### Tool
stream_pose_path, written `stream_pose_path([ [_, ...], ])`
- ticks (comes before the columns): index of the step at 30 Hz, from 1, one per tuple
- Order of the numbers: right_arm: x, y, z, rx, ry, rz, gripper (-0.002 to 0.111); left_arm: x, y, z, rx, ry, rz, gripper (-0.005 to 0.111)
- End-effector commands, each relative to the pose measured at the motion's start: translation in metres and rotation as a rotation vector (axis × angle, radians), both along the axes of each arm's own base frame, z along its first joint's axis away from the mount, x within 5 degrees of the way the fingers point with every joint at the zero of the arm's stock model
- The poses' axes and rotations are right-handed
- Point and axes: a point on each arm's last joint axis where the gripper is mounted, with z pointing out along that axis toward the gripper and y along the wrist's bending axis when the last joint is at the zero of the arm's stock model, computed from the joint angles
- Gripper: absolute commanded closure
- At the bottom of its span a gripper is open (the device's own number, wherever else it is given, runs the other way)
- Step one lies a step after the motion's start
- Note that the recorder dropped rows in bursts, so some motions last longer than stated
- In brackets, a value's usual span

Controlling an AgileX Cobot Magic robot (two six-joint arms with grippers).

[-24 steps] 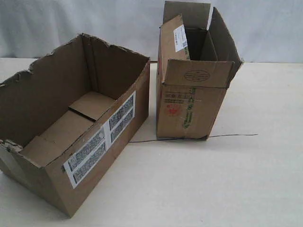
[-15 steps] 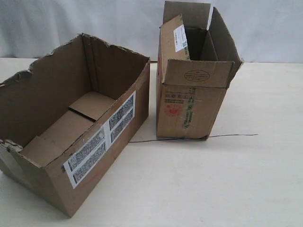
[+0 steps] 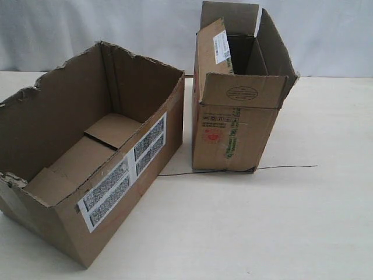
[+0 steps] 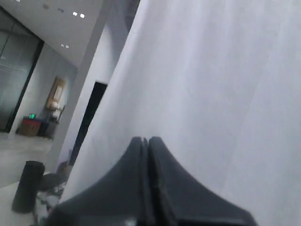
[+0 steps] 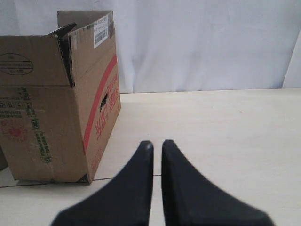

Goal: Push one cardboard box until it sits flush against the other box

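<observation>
The cardboard box [image 3: 105, 169] is wide with a ragged torn rim and white barcode labels [image 3: 125, 169] on its side, and it stands at the left in the exterior view. The other box [image 3: 233, 128], taller, with flaps and green and red print, stands to its right. A narrow wedge-shaped gap widens toward the front between them. Neither gripper shows in the exterior view. My left gripper [image 4: 145, 140] is shut and points at a white curtain. My right gripper [image 5: 156, 143] is shut with only a thin slit and holds nothing. It hovers over the table to the side of the taller box [image 5: 51, 103].
A thin dark wire [image 3: 285, 167] lies on the pale table [image 3: 280, 233], running out from under the taller box. A white curtain [image 3: 326, 35] hangs behind the table. The left wrist view shows a room with a dark cylinder [image 4: 27, 186] beyond the curtain.
</observation>
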Motion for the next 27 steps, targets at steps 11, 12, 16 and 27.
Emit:
stream_pose_path([
  [11, 0.0, 0.0, -0.001, 0.002, 0.002, 0.003, 0.103, 0.136, 0.064, 0.143, 0.685, 0.73, 0.335, 0.107],
  [12, 0.0, 0.0, -0.001, 0.002, 0.002, 0.003, 0.103, 0.139, 0.075, 0.141, 0.555, 0.813, 0.342, 0.107],
  [16, 0.0, 0.0, -0.001, 0.002, 0.002, 0.003, 0.103, 0.148, 0.093, 0.113, 0.309, 1.255, 0.318, 0.107],
  [27, 0.0, 0.0, -0.001, 0.002, 0.001, 0.003, 0.103, 0.128, 0.022, 0.069, 0.435, 1.491, -0.26, 0.107],
])
